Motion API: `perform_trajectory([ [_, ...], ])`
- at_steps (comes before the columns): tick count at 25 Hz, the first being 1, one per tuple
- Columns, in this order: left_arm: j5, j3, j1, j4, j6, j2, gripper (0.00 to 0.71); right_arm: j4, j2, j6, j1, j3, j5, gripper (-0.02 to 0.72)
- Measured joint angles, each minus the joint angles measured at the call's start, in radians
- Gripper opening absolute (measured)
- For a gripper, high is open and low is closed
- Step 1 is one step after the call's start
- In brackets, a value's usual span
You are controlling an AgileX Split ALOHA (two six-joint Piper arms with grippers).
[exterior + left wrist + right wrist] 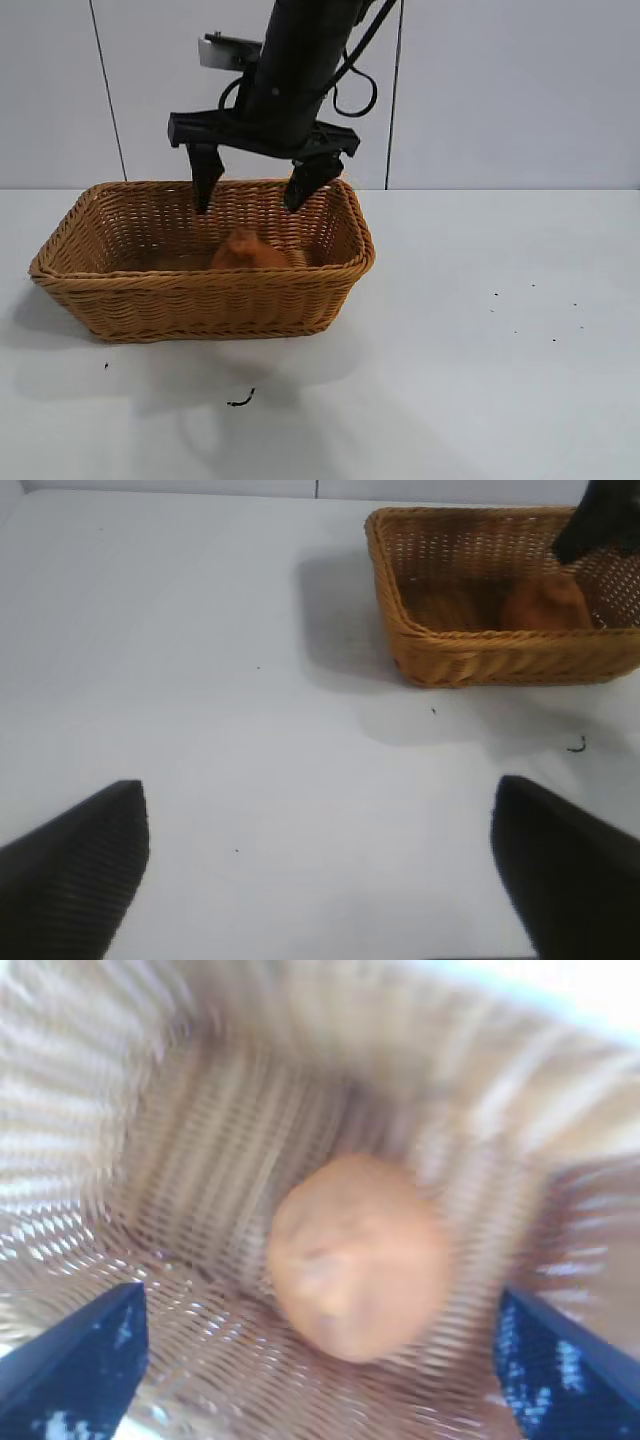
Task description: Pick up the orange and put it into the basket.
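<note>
The right gripper (pixel 255 192) hangs over the basket (pixel 200 298) with its jaws wide apart and nothing between them. The orange (pixel 246 250) sits right below the jaws, down on the basket floor, not touching them. The basket stands on the white table (pixel 480 350). The left gripper (pixel 320 880) is well away from the basket, high over the bare table, and its jaws are apart too, holding nothing.
</note>
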Motion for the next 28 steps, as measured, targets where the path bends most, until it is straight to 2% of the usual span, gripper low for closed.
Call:
perform_trajectory([
  [3, 0.0, 0.0, 0.0, 0.0, 0.0, 0.0, 0.666, -0.03, 0.0, 0.01, -0.063, 0.0, 0.056, 0.652],
  [10, 0.0, 0.0, 0.0, 0.0, 0.0, 0.0, 0.666, -0.038, 0.0, 0.01, -0.295, 0.0, 0.112, 0.652],
  [14, 0.002, 0.0, 0.0, 0.0, 0.0, 0.0, 0.666, -0.045, 0.0, 0.01, -0.427, 0.0, 0.173, 0.652],
  [17, 0.001, 0.0, 0.0, 0.0, 0.0, 0.0, 0.666, -0.047, 0.0, -0.007, -0.499, 0.0, 0.193, 0.652],
  [23, 0.001, 0.0, 0.0, 0.0, 0.0, 0.0, 0.666, -0.025, -0.009, -0.048, -0.549, 0.013, 0.198, 0.652],
  [28, 0.001, 0.0, 0.0, 0.0, 0.0, 0.0, 0.666, -0.018, -0.125, -0.069, -0.549, 0.176, 0.198, 0.652],
])
